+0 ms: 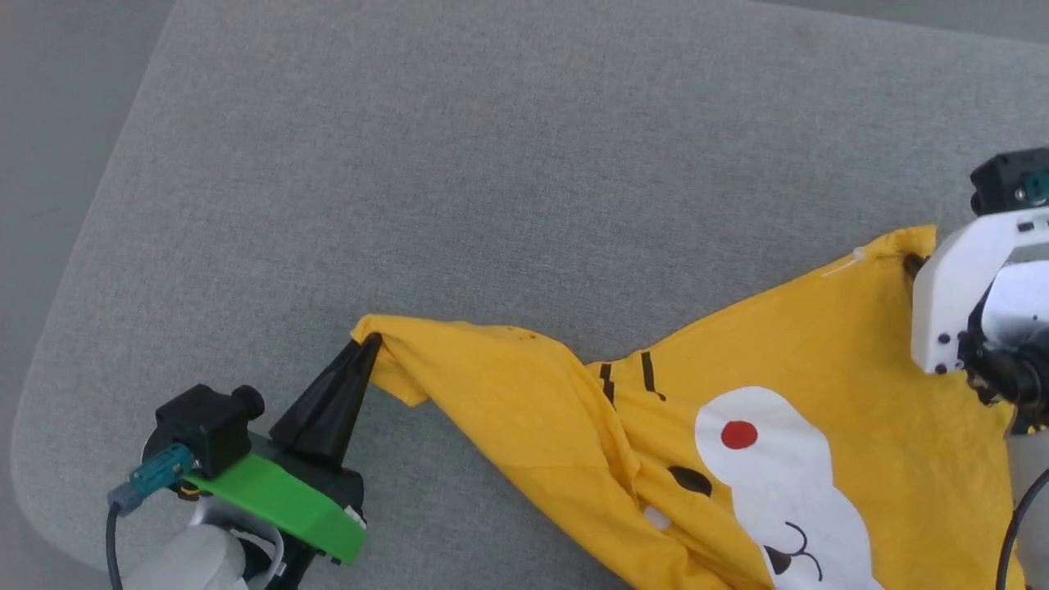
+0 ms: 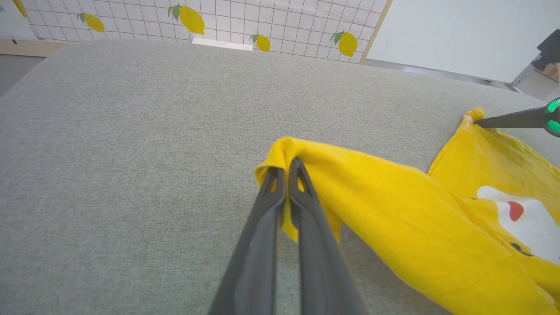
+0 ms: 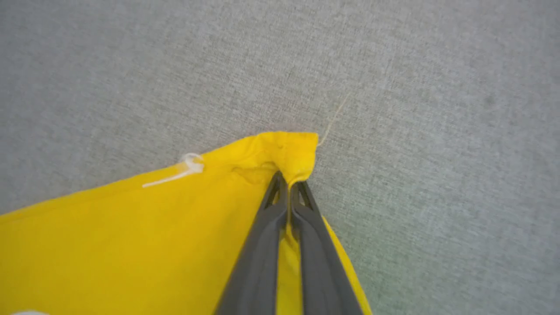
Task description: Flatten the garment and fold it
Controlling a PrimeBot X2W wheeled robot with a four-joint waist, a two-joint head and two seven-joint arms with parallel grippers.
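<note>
Mustard-yellow cotton T-shirt w/ white oval point(image 1: 819, 352) on grey fabric surface point(image 1: 492, 164) — my left gripper point(image 2: 286, 168) pinches one corner, right gripper point(image 3: 288, 186) another.

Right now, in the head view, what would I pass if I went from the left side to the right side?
The left gripper → mustard-yellow T-shirt, at its pinched corner → dark brown stripes → red dot → small white tag → right gripper.

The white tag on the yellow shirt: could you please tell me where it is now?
In the right wrist view the white tag lies on the edge of the garment, just left of the corner pinched by the right tool.
</note>
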